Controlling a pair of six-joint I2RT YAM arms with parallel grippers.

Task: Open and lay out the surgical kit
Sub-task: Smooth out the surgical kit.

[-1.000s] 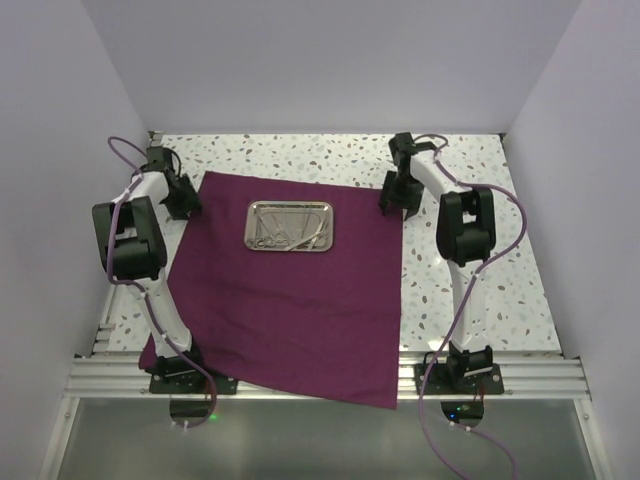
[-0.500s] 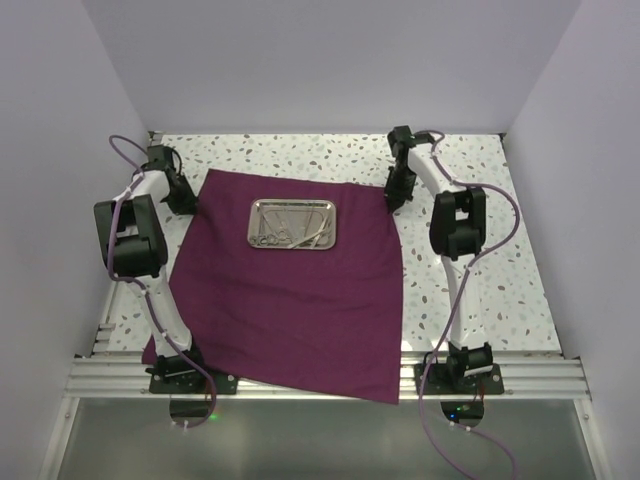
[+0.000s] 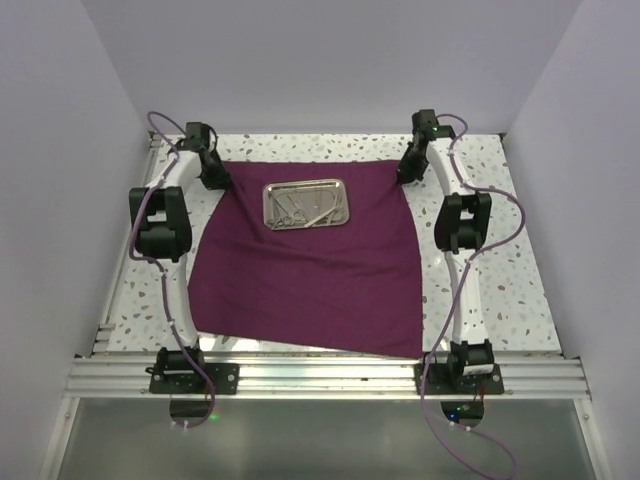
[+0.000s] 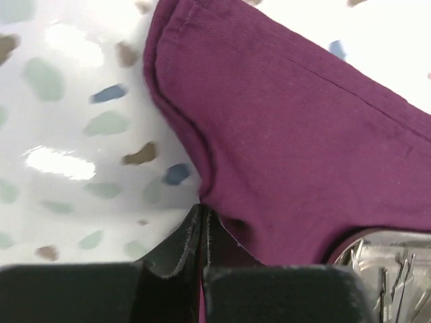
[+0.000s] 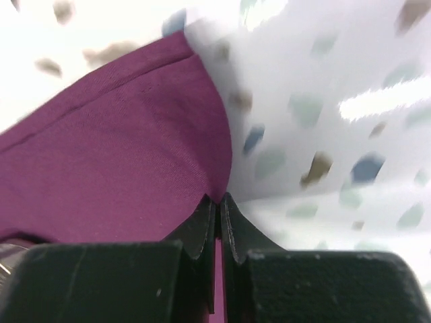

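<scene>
From above, there are two arms, one cloth wrap and one steel tray. The maroon cloth lies spread flat on the speckled table. The left gripper sits at the cloth's far left corner and the right gripper at its far right corner. The tray stands on the cloth between the two grippers, nearer the left one. A small cluster of thin silver instruments lies inside it, too small to count.

At the left wrist, the left gripper has its two fingers pressed together with a fold of cloth pinched between the tips. The hemmed corner reaches ahead of them over the table. The tray is just to the fingers' right.

At the right wrist, the right gripper is likewise closed tight, nipping the cloth's edge. The cloth spreads ahead and to the fingers' left, with bare table to their right.
</scene>
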